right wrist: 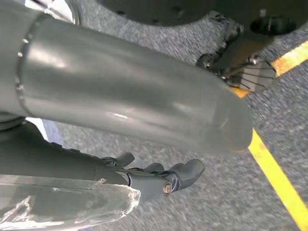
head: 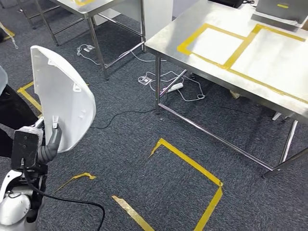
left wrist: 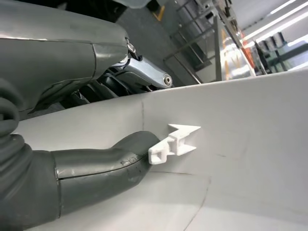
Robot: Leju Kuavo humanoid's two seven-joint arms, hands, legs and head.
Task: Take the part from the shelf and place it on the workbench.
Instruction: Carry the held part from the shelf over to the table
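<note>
My left hand (head: 49, 149) grips a large white curved shell part (head: 63, 96) by its lower edge and holds it upright over the carpet, at the left of the head view. In the left wrist view the thick grey thumb (left wrist: 109, 166) presses on the part's smooth inner face (left wrist: 236, 144), right beside a small white clip tab (left wrist: 174, 142). The steel workbench (head: 174, 36), marked with yellow tape rectangles, stands ahead to the right, well apart from the part. My right hand (right wrist: 156, 175) hangs over the carpet with loosely extended fingers and nothing in it.
A second steel table (head: 91, 9) stands at the back left. Cables and a white power strip (head: 174, 86) lie on the floor between the tables. A yellow tape square (head: 188, 163) marks the carpet before the workbench. A grey flat device (head: 279, 9) sits at the bench's far end.
</note>
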